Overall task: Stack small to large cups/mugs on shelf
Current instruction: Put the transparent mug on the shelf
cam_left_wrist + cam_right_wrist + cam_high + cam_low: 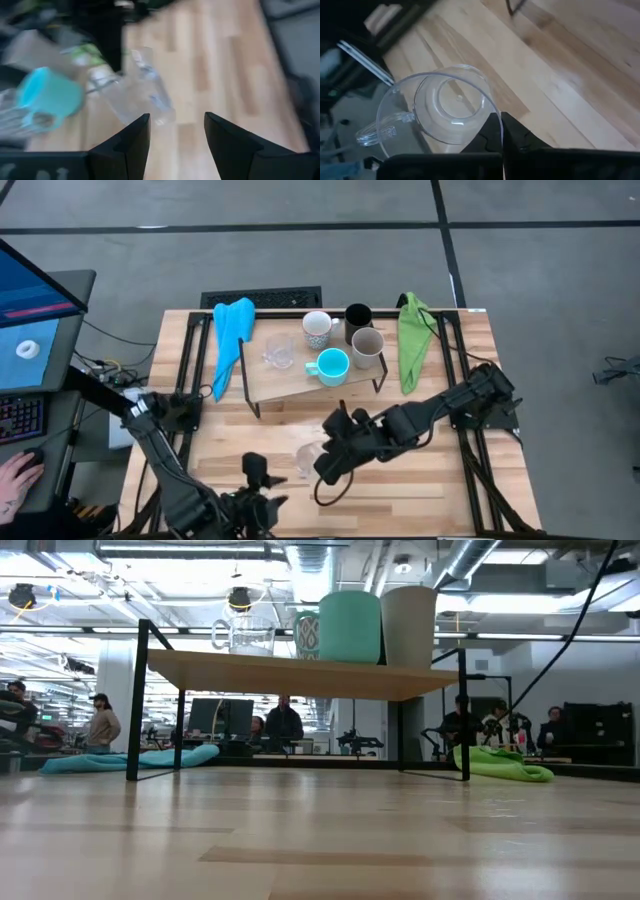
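One clear glass (437, 112) w/ rim pinched in right gripper (501, 131) jaws; left gripper (174, 131) jaws apart.

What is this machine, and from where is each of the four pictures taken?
It is a robot with two dark arms at a wooden table. One picture looks straight down, one looks level across the tabletop, and two come from cameras on the wrists.

On the table stands a small shelf carrying a white mug, a black cup, a beige mug, a turquoise mug and a clear glass. A blue cloth and a green cloth lie beside it.

The right gripper pinches the rim of a second glass in its fingers. The left gripper waits open at the near edge.
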Controlling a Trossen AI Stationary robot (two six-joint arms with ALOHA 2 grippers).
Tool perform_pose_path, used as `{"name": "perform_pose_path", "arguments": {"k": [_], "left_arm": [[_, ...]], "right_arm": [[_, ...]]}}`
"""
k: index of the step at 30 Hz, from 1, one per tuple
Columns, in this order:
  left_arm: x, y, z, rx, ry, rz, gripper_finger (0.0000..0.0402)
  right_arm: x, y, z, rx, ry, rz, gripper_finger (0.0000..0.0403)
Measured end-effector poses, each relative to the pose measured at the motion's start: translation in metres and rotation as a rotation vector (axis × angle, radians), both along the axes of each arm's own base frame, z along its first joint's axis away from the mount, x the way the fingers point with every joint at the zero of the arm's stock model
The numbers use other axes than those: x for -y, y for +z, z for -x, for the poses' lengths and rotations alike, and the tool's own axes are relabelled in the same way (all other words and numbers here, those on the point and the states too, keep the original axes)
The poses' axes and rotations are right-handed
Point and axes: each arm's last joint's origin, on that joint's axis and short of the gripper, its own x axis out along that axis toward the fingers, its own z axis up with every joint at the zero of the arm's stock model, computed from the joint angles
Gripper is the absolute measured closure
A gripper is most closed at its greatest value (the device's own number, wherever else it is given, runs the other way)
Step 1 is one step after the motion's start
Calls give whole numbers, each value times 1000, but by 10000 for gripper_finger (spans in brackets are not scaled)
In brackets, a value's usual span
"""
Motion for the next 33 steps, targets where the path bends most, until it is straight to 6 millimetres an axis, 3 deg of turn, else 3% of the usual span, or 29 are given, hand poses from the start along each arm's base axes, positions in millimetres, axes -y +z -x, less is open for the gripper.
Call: {"name": "perform_pose_path", "arguments": {"k": [7, 22, 26, 33], "left_arm": [[-2, -5, -8, 152, 139, -16, 223], [-24, -7, -25, 71, 207, 15, 226], [-27, -7, -27, 70, 215, 16, 263], [-29, -8, -30, 59, 232, 52, 386]], "right_arm": [[6, 5, -8, 65, -2, -7, 395], [11, 8, -15, 118, 2, 14, 394], [11, 7, -15, 115, 6, 19, 394], [11, 8, -16, 130, 16, 24, 393]]}}
